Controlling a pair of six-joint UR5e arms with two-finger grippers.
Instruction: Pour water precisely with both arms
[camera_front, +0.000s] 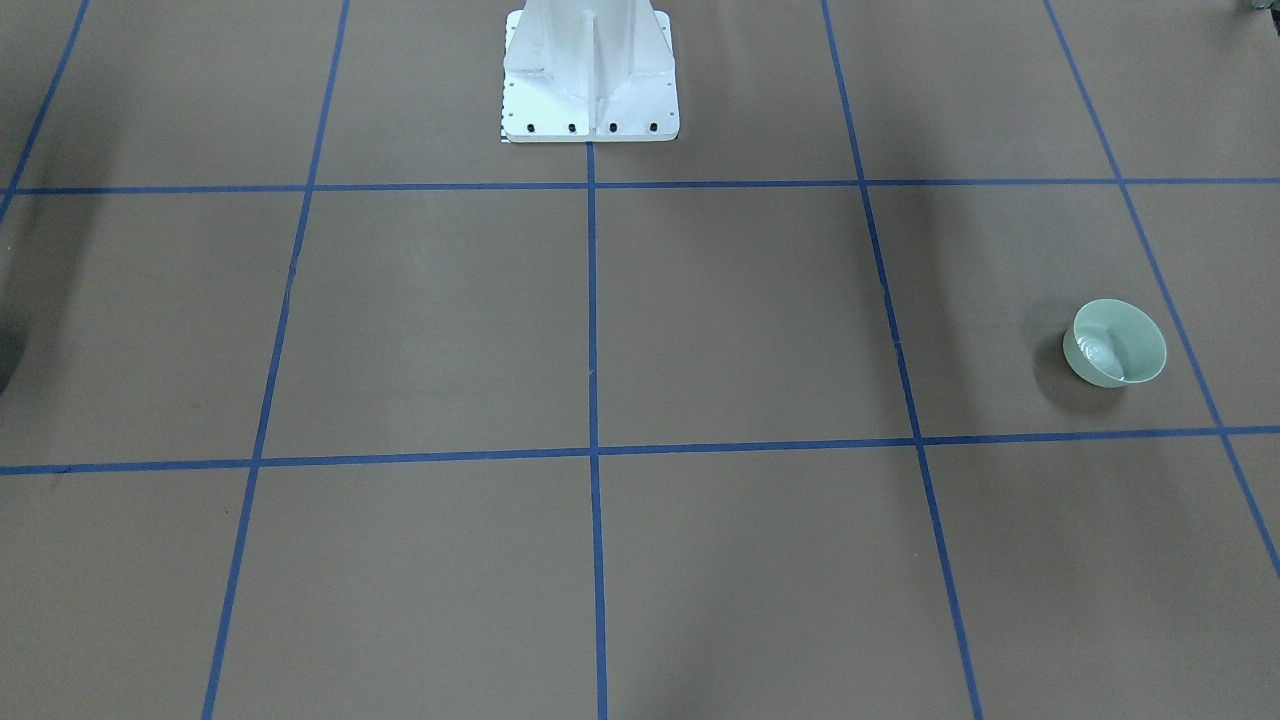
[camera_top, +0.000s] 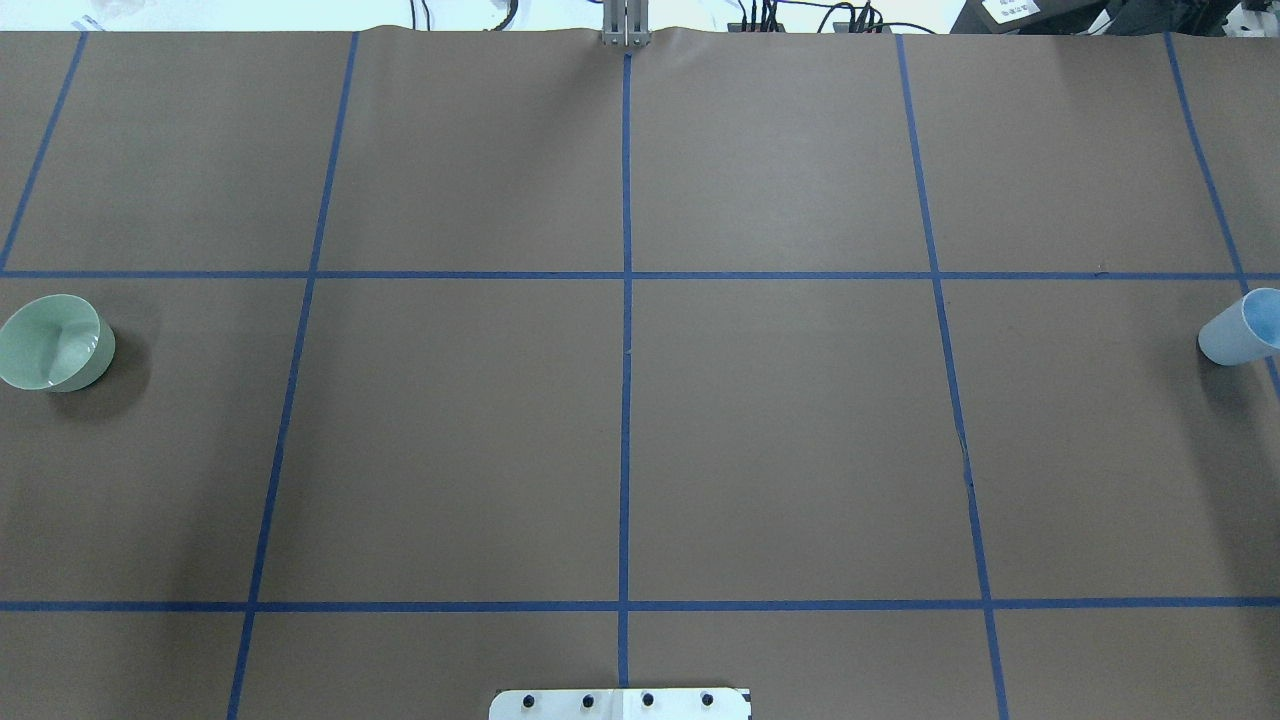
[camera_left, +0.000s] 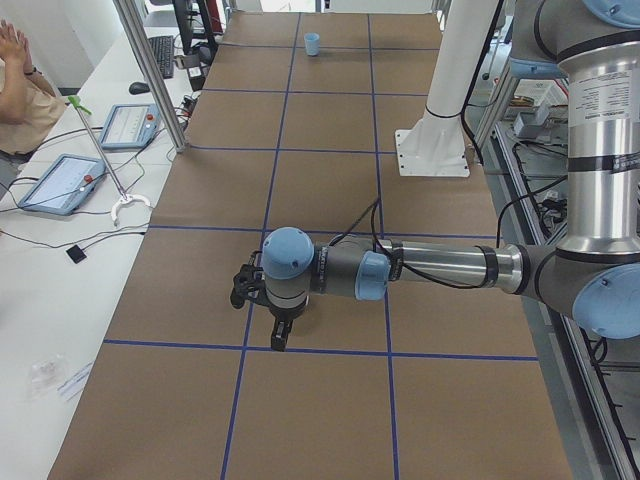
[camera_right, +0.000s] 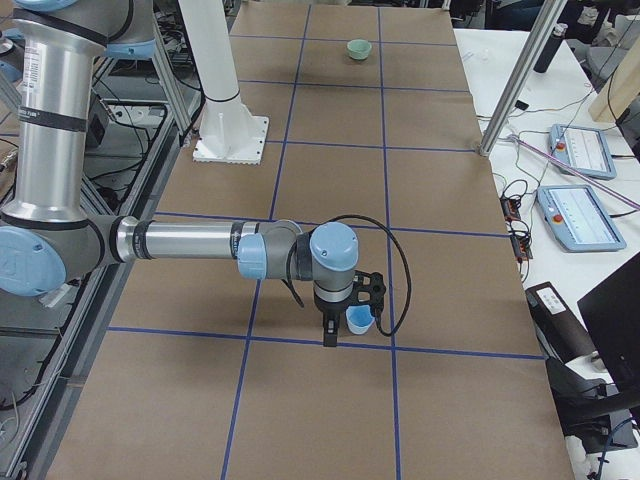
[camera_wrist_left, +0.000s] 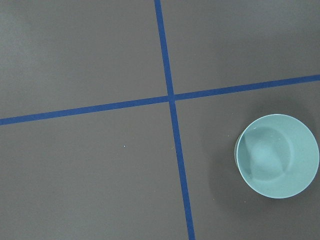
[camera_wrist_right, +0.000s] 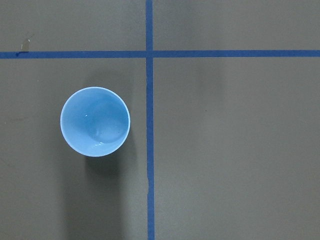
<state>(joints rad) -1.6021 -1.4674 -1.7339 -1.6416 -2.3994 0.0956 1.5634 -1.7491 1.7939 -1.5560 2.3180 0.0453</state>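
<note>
At the near, right end of the tabletop, the right gripper hangs above a blue cup, whether apart or together I cannot tell, nor whether water lies inside, while at the far left end the left gripper, equally unreadable, hangs near a pale green bowl.

Glossy green bowl and blue cup; matt brown paper.
</note>
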